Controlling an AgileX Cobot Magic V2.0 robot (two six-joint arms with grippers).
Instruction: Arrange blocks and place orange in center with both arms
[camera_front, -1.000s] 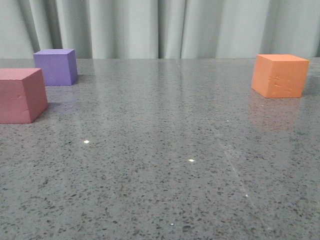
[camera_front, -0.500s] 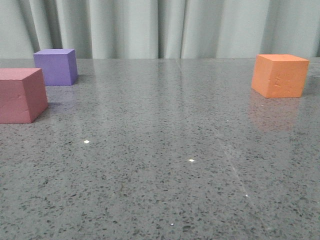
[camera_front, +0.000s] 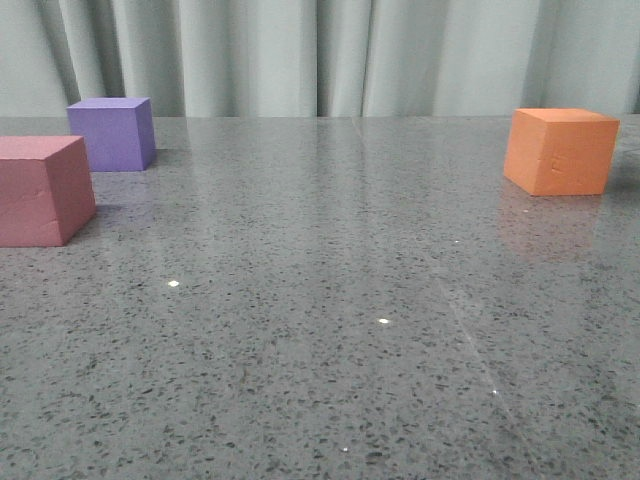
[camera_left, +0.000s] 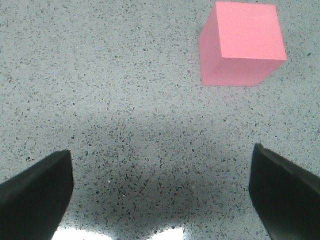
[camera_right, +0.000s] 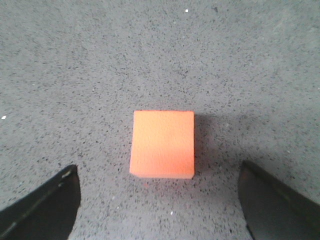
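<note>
Three foam cubes stand on the grey speckled table (camera_front: 320, 330). The orange cube (camera_front: 560, 150) is at the far right, the purple cube (camera_front: 112, 133) at the far left, and the pinkish-red cube (camera_front: 40, 190) in front of it at the left edge. No gripper shows in the front view. In the left wrist view my left gripper (camera_left: 162, 195) is open and empty above bare table, with the pinkish-red cube (camera_left: 242, 44) ahead and off to one side. In the right wrist view my right gripper (camera_right: 160, 202) is open and empty, with the orange cube (camera_right: 162, 144) just ahead of the gap between its fingers.
A pale pleated curtain (camera_front: 320, 55) hangs behind the table's far edge. The broad stretch of table between the left cubes and the orange cube holds only small bright specks (camera_front: 382, 321).
The cubes have not moved. The orange cube's front face and the table beside it have turned slightly darker, as under a shadow.
</note>
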